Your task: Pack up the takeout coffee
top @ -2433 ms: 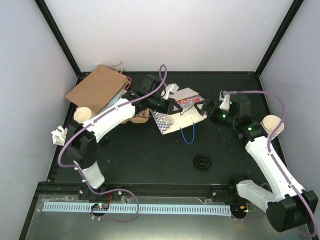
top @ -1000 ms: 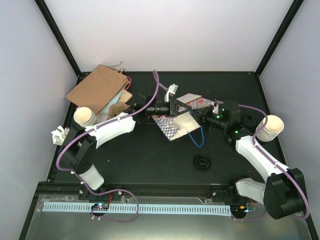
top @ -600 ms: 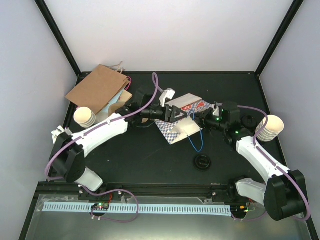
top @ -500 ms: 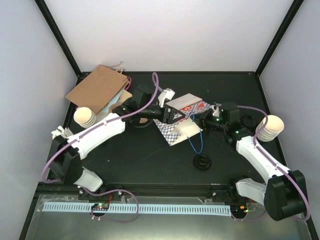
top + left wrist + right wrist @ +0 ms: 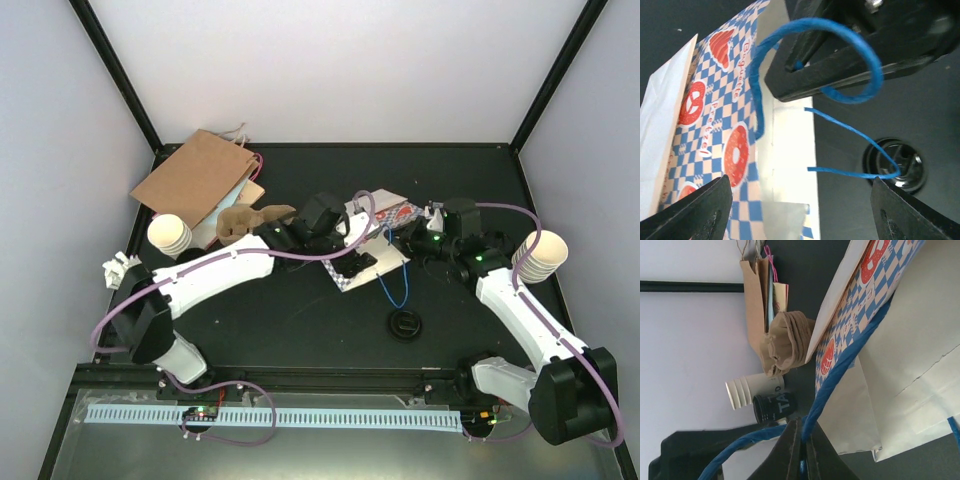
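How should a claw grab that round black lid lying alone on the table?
Probably from straight above, pinching across its rim. The lid lies flat on the table, so its low edge offers little to a sideways approach, and its round outline suits any angle. Mind the blue handle lying close on its far side.

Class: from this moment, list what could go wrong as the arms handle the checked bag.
The right pincer grips only the thin blue handle; a hard pull might tear it from the checked paper bag. The other handle loop hangs close to the loose black lid and might catch it. The open left pincer could crease the flat bag.
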Controlling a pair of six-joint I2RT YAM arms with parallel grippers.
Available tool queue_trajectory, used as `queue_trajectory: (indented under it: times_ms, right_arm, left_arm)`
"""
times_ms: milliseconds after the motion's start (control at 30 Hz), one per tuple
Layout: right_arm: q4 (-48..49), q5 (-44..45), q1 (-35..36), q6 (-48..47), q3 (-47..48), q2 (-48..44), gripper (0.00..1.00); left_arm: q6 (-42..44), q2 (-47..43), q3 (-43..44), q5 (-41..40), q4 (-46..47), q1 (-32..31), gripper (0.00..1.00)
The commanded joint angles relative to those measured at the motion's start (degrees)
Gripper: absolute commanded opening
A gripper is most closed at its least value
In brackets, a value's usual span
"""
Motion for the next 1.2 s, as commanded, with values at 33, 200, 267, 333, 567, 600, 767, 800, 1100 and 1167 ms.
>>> queue_trajectory:
  times_ms: [33, 200, 267, 333, 567, 600, 767, 800, 1100, 1167]
  right_arm:
    - [-0.8, -0.5, 0.3, -2.1, 1.6, -1.0, 0.03]
    - [-0.8, -0.7, 0.3, -2.3, 1.9, -1.4, 0.04]
    - [-1.4, -0.4, 0.3, -2.5, 2.0, -1.7, 0.05]
    - [-2.0, 0.0, 0.3, -2.7, 1.8, -2.0, 0.05]
    - [-1.8, 1.3, -1.9, -1.8, -0.7, -4.1, 0.08]
    - [-0.2, 0.8, -2.5, -1.2, -1.8, -5.0, 0.09]
    - [9.4, -1.7, -4.0, 3.2, -5.8, -8.7, 0.13]
    - [10.1, -2.0, -4.1, 3.5, -5.8, -9.3, 0.13]
    - [2.8, -2.1, -5.0, -0.3, -1.6, -10.8, 0.45]
    - [5.5, -4.4, -5.0, -2.3, -2.6, -10.9, 0.5]
  left_arm:
    - [4.9, 5.8, 5.0, -7.8, 0.5, -0.9, 0.78]
    - [4.0, 10.1, 6.9, -13.5, 2.4, -1.1, 0.69]
    - [4.4, 11.7, 7.7, -14.3, 2.9, -1.1, 0.64]
    - [4.3, 12.9, 8.4, -15.3, 3.6, -1.1, 0.53]
    - [4.8, 11.9, 5.9, -19.1, 8.2, -1.0, 0.01]
    - [4.9, 11.5, 5.2, -19.4, 8.6, -1.0, 0.02]
    - [5.1, 11.0, 3.3, -20.2, 8.6, -1.0, 0.02]
    - [5.1, 11.1, 3.0, -20.4, 8.5, -1.0, 0.01]
    - [3.8, 10.6, 3.1, -18.0, 8.5, -1.0, 0.02]
    - [3.3, 10.1, 3.5, -16.9, 8.5, -1.0, 0.02]
